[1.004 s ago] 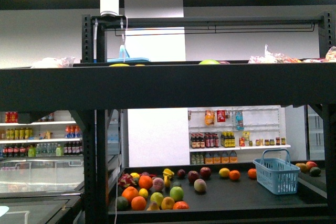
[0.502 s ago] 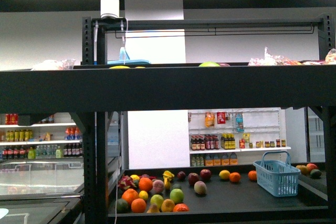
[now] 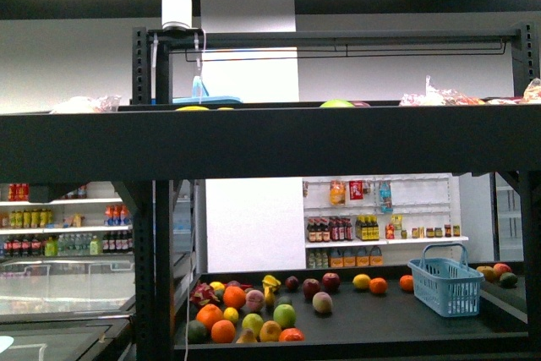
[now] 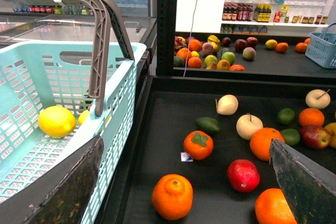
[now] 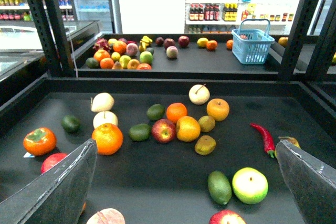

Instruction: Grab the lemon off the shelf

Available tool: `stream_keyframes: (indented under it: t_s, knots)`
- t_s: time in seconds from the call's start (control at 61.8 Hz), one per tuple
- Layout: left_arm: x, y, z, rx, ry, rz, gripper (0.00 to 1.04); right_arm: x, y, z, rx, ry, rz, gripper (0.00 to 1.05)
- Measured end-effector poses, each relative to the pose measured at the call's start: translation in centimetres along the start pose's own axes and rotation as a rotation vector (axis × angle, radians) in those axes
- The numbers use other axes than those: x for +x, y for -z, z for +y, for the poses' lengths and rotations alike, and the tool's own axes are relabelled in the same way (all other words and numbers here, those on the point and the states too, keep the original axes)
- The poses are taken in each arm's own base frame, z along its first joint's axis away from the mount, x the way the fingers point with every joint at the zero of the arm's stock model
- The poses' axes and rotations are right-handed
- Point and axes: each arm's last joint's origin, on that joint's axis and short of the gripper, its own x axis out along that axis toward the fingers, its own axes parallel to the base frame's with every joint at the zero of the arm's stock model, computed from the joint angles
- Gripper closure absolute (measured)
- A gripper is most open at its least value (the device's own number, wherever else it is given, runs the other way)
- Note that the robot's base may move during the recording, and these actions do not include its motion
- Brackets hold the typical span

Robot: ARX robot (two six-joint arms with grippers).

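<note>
The lemon [image 4: 56, 121] lies among the loose fruit on the shelf; other yellow fruit lies inside a light teal basket [image 4: 31, 77] beside the shelf. The shelf is a black rack with thick decks [image 3: 270, 141]; its lower deck [image 4: 157, 129] holds loose fruit, also seen in the right wrist view [image 5: 157, 182]. My left gripper [image 4: 185, 153] is open and empty above the deck, over an orange [image 4: 172, 196], a persimmon [image 4: 198, 145] and a red pomegranate [image 4: 243, 175]. My right gripper [image 5: 185, 148] is open and empty above the same deck. Neither arm shows in the front view.
The basket's brown handle [image 4: 105, 30] stands upright close to my left gripper. Oranges, apples, avocados, a red chilli [image 5: 263, 136] and a green apple [image 5: 250, 185] lie scattered on the deck. A farther deck carries more fruit and a blue basket [image 3: 446, 283]. Black posts [image 5: 296, 24] frame the sides.
The front view has shifted very slightly; the far fruit and blue basket sit a touch lower in the picture. Nothing else has visibly moved.
</note>
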Motion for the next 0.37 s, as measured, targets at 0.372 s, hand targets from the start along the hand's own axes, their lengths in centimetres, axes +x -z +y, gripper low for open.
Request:
stream_keyframes:
  t_s: [0.372]
  knots:
    - [0.0, 0.0, 0.0, 0.0, 0.0, 0.0, 0.08, 0.0, 0.0, 0.0, 0.0, 0.0, 0.0, 0.02]
